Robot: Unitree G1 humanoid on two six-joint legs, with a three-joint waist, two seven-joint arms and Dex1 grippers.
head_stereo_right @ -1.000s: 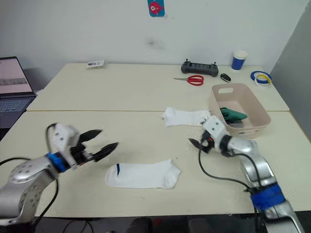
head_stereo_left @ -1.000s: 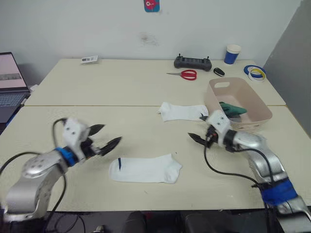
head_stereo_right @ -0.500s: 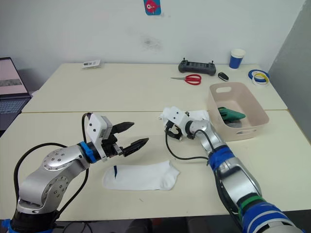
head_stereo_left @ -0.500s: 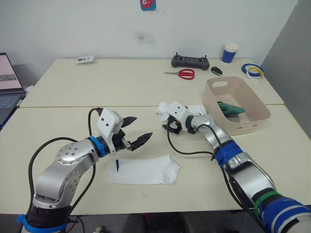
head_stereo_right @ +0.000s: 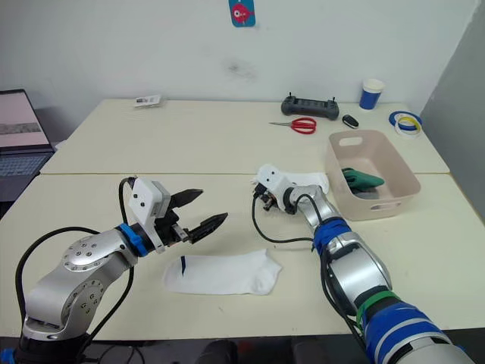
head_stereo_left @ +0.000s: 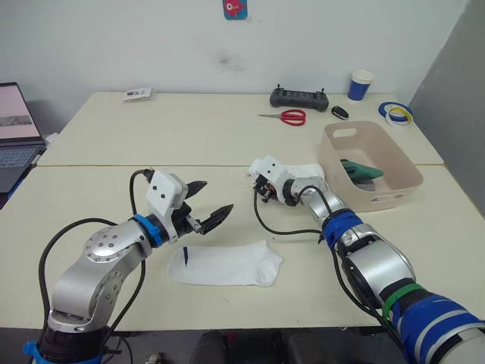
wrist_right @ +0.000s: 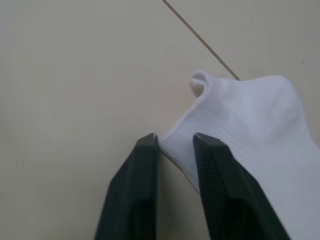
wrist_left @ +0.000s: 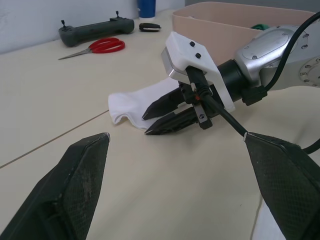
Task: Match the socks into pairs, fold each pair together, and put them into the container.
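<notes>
Pale bench (head_stereo_left: 227, 136) carries two white socks. Right tool (wrist_left: 162, 116), arm stretched forward and leftward, has fingers nearly together astride the far sock's (head_stereo_left: 303, 173) cuff edge, beside the pink tub (head_stereo_left: 394, 182). Left tool (head_stereo_left: 206, 203), elbow bent, hovers spread wide above the near sock (head_stereo_left: 226, 265).

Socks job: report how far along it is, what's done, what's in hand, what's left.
Done: a dark green sock already lies in the pink container, with something grey under it.

In hand: the right tool has its fingers narrowly apart at the edge of the far white sock, not clamped. The left tool is open above the table.

Left: the near white sock lies flat; this pair needs matching, folding and placing.
</notes>
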